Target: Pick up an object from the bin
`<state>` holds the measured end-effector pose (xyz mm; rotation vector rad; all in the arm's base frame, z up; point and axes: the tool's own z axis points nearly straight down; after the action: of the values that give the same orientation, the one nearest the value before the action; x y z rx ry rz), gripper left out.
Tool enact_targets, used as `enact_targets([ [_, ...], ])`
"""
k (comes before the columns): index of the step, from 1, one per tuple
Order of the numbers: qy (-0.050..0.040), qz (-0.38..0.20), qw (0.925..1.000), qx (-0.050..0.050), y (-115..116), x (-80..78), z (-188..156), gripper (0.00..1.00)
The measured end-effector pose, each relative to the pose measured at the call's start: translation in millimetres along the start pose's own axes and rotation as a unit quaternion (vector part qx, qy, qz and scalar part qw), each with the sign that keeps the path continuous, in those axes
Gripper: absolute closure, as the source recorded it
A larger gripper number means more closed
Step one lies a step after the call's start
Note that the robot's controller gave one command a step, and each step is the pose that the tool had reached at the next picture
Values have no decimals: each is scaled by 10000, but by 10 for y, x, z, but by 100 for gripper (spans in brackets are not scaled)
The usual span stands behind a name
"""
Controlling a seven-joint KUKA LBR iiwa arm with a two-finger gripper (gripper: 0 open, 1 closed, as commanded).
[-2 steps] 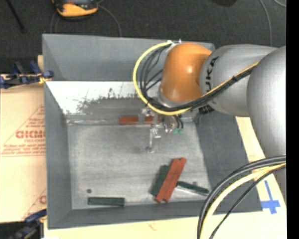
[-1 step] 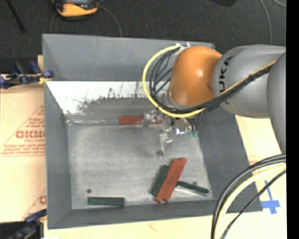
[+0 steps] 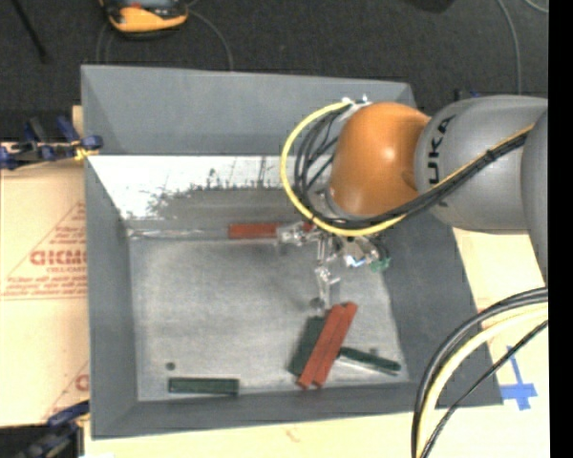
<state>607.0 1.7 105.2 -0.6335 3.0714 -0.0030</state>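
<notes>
1. Dark floor [image 3: 267,27] shows behind the grey metal bin [image 3: 105,284] that I am working over from my remote station.
2. My robot arm [image 3: 487,160] comes in from the right side of the view, and its rounded orange wrist cover [image 3: 377,160], ringed by black and yellow cables, sits above the back right part of the bin.
3. Below that cover the claw [image 3: 322,292] hangs over the bin floor, right of the middle. I cannot tell whether it is spread or pressed together, and I see nothing held in it.
4. Just below the claw's tip lies the long red-brown rectangular block [image 3: 329,340]. It runs diagonally, with its upper end nearest the claw and its lower end toward the front wall.
5. That block rests on a dark green flat block [image 3: 307,347], which shows along its left side.
6. A thin dark green bar [image 3: 371,360] lies just to the right of the pair, close to the front right corner.
7. Another dark green flat bar [image 3: 203,385] lies along the front wall on the left, well apart from the claw.
8. A short red-brown flat bar [image 3: 253,230] lies against the back wall, left of the claw.
</notes>
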Motion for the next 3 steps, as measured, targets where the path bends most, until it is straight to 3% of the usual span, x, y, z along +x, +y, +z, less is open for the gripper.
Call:
enact_targets([
  [1,16,1002,9950,-18,-71,283,-45,0],
  [2,3,491,9988,1,95,469,62,0],
  [3,-28,-596,9982,-1,58,774,316,100],
])
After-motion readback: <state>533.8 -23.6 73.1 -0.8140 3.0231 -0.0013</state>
